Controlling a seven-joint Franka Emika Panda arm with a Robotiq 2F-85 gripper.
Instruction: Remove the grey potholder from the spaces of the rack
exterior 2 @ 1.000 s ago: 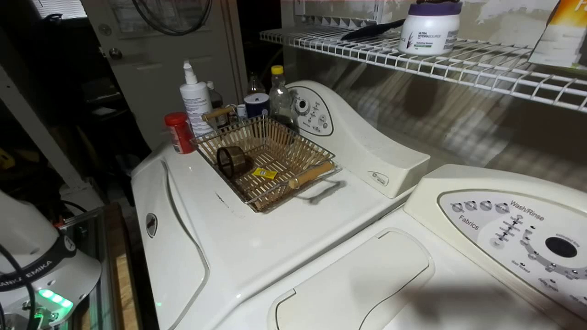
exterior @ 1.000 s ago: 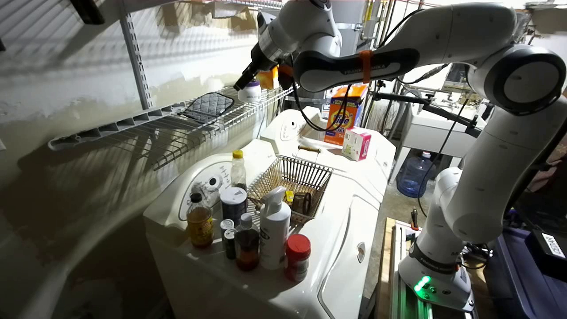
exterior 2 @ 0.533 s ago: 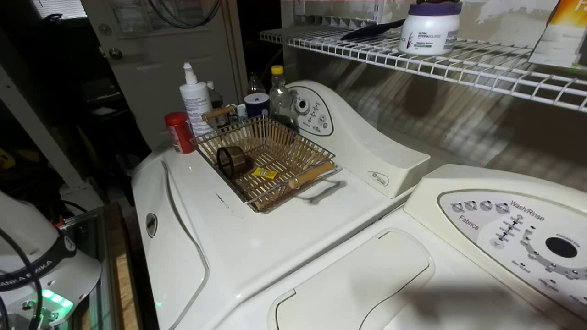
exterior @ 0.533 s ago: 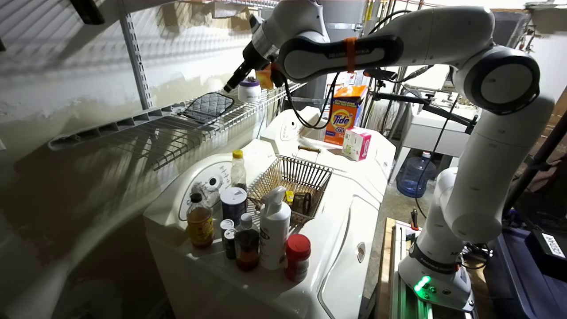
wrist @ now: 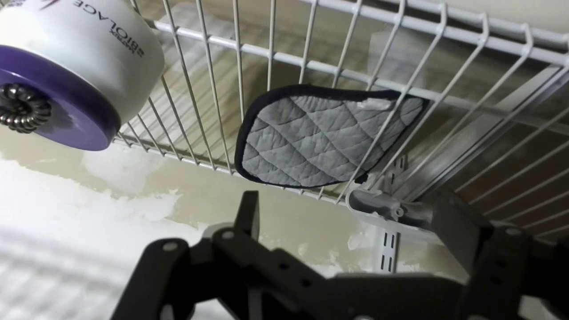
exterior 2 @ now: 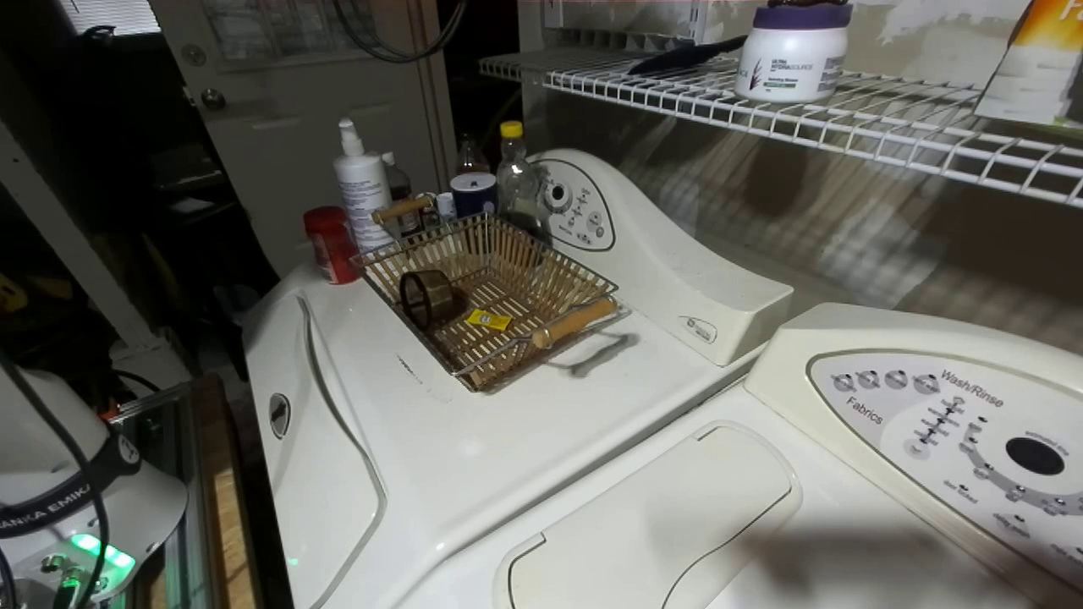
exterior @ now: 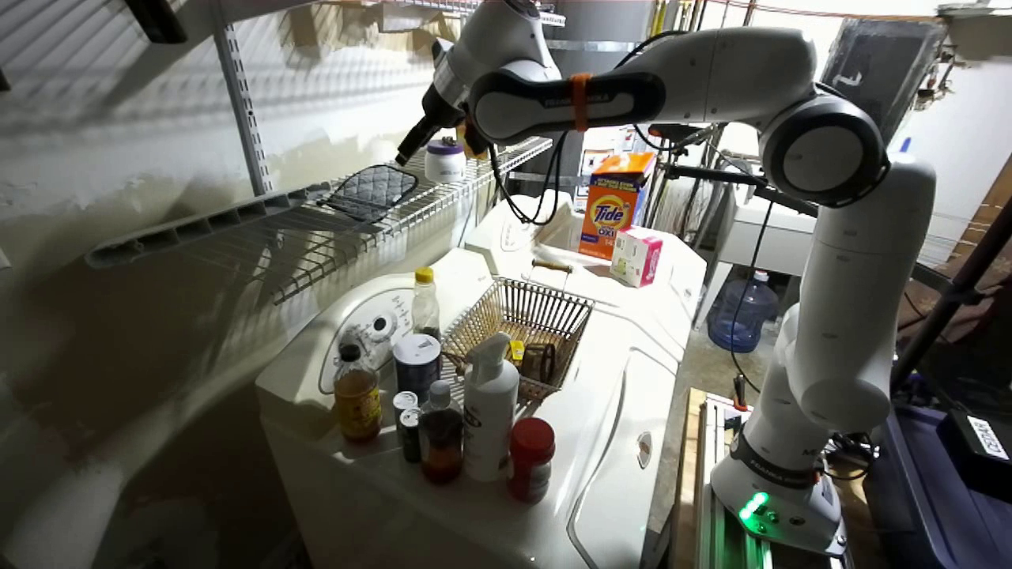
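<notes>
The grey potholder (exterior: 373, 192) is a quilted pad with a black edge on the wire rack (exterior: 455, 192). In an exterior view the potholder (exterior 2: 687, 57) shows dark and edge-on, tilted on the rack (exterior 2: 643, 91). In the wrist view most of the potholder (wrist: 311, 138) lies in front of the rods, while rods cross in front of its right end. My gripper (exterior: 405, 152) is above the rack, near the potholder's far edge and beside the white jar. In the wrist view my gripper (wrist: 353, 218) is open, with nothing between its fingers, and apart from the potholder.
A white jar with a purple lid (wrist: 80, 71) stands on the rack close to the gripper, with an orange box (exterior 2: 1036, 63) further along. The wall is behind the rack. Below are two white machines, a wire basket (exterior 2: 491, 296) and several bottles.
In an exterior view the gripper has moved left, from in front of the jar to nearer the potholder. The forearm and elbow have swung left and lower. The potholder has not moved.
</notes>
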